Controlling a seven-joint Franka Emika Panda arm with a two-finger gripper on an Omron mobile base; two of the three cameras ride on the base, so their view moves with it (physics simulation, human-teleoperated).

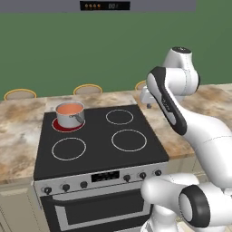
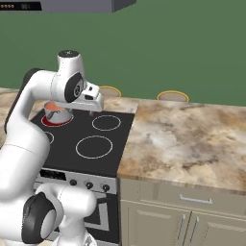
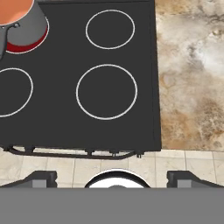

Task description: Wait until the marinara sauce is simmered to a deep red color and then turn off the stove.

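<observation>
On the stove, a black glass cooktop, a small steel saucepan stands on the back left burner, which glows red under it. The marinara sauce inside is orange-red. My gripper hangs open and empty high above the cooktop's front right part, well right of the pan. From the right base, the gripper points down over the stove, and my arm partly hides the saucepan. In the hand view, the gripper has its tips wide apart above the stove, with the saucepan and sauce at top left.
Small black knobs line the silver front panel, with a dark display between them. A marble counter stretches right of the stove. Yellow-rimmed plates stand along the green back wall. A grey hood hangs overhead.
</observation>
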